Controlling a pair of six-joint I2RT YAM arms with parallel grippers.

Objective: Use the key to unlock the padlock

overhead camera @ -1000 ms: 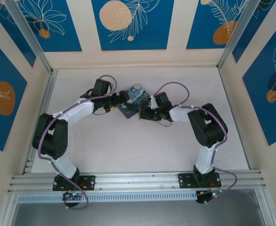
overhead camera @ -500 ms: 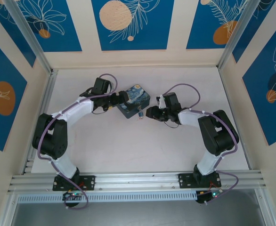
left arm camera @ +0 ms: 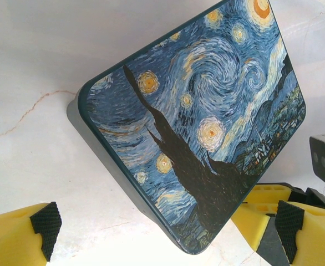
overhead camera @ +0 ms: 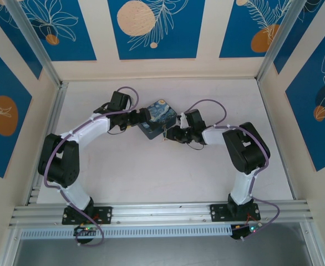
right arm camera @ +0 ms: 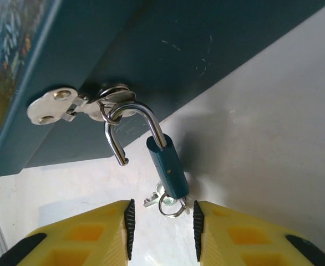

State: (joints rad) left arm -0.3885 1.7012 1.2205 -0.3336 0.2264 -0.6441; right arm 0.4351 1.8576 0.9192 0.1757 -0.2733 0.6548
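My right end effector (right arm camera: 162, 235) sits bottom centre of the right wrist view, fingers partly spread and nothing pinched. The black pads (right arm camera: 130, 227) stand apart, and the key (right arm camera: 165, 202) with its small ring lies in the gap just above the tips; can't tell if a pad touches it. The key is right at the bottom end of the padlock (right arm camera: 169, 166). The padlock has a teal body, sits centre frame, is tilted, and hangs from the hasp (right arm camera: 51, 108) on the dark side wall of the tin (right arm camera: 218, 50). The shackle (right arm camera: 146, 113) passes through the hasp loop. One leg is in the body and the other end hooks free at left, clear of the body. Can't tell if the key is seated in the keyhole. My left end effector (left arm camera: 167, 227) is spread wide at the bottom of the left wrist view. The tin's near corner is between the fingers, the starry lid filling centre and upper right. In the top view the tin rests on the white desk (overhead camera: 123, 166), upper centre. The left end effector is at its left edge and the right one at its lower right corner.
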